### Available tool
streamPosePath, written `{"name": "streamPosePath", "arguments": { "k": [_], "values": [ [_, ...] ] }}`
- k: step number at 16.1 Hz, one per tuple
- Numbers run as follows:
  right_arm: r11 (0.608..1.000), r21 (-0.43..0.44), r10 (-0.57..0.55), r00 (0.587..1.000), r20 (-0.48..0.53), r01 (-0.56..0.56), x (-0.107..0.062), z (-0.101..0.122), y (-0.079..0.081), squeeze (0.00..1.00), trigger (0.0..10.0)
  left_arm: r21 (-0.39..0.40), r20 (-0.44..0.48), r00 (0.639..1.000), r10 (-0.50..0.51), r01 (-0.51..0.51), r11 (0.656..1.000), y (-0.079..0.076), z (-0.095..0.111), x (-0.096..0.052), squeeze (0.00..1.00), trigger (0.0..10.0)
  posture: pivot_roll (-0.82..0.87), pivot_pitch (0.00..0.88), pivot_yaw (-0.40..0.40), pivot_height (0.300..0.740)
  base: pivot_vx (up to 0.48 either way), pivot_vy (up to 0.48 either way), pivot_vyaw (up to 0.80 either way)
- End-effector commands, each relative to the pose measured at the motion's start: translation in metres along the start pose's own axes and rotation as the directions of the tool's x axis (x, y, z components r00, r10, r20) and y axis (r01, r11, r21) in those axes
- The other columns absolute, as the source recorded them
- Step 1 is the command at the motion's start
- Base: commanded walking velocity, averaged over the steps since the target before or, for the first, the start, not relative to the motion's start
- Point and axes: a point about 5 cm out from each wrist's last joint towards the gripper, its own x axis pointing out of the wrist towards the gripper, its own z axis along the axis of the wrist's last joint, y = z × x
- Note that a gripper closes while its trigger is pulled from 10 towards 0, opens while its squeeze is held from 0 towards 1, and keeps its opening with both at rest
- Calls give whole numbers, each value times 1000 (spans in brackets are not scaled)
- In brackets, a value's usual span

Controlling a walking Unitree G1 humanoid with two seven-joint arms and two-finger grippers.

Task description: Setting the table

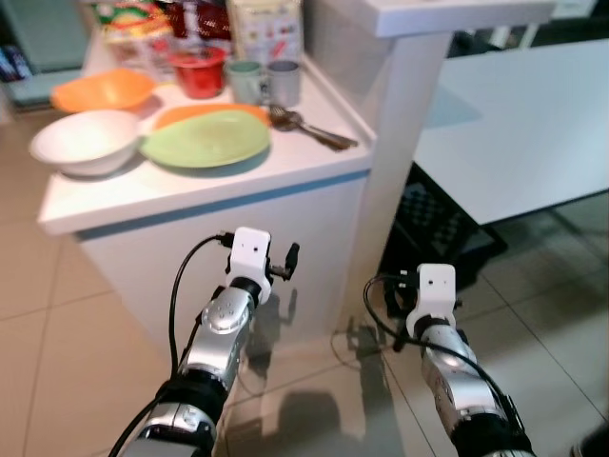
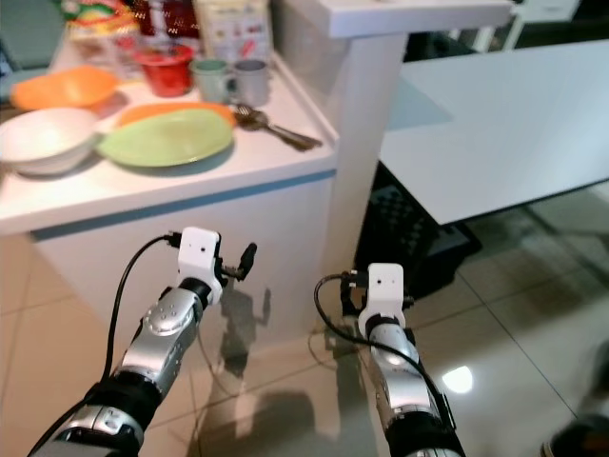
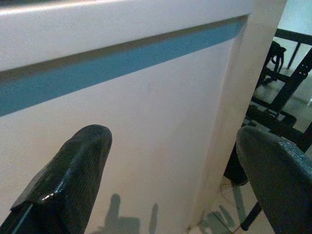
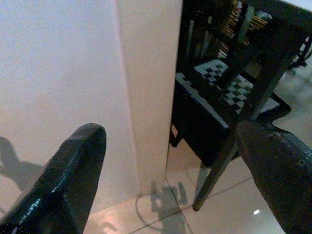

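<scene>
Ahead we face a white counter with a blue stripe under its edge (image 1: 219,195), and on its top the tableware lies in a cluster; farthest left sits a shallow orange bowl (image 1: 103,90), with a round white bowl (image 1: 84,141) in front of it; just beside that lies an oval pale green plate (image 1: 206,138), resting on an orange plate (image 1: 195,111) whose rim shows behind it; further back stand a red cup (image 1: 200,71), a pale green mug (image 1: 245,81) and a grey metal mug (image 1: 284,82), close together; metal spoons (image 1: 309,129) lie near the counter's right edge. Below, our left gripper (image 3: 170,161) points at the counter's white front, its black fingers spread wide and empty; our right gripper (image 4: 175,161) is likewise spread and empty, aimed at the counter's corner post and a black chair with a chequered seat (image 4: 229,87); to the right stands a white table (image 1: 514,124).
</scene>
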Motion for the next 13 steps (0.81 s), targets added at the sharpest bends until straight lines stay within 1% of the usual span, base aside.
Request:
{"name": "streamPosePath", "arguments": {
  "k": [1,4,5,8,13],
  "values": [
    [1000,-2,6,1000,13,-6,1,3,2,0,10000,15,0,1000,7,-7,1000,2,4,3,0,10000,-50,0,27,740,480,0,0],
    [1000,-4,12,1000,18,-12,1,4,1,0,10000,12,7,1000,2,-2,1000,0,4,3,0,10000,-51,0,29,740,480,0,0],
    [1000,-4,16,1000,23,-16,0,3,1,0,10000,12,11,1000,4,-4,1000,0,4,3,0,10000,-49,0,29,740,0,0,0],
    [999,-30,29,999,29,-28,-1,3,2,0,10000,12,17,1000,13,-13,1000,0,4,2,0,10000,-50,0,28,740,0,0,798],
    [999,-34,40,999,28,-39,-2,1,4,0,10000,7,18,1000,17,-17,1000,1,4,2,0,10000,-50,0,28,740,0,0,786]
  ]
}}
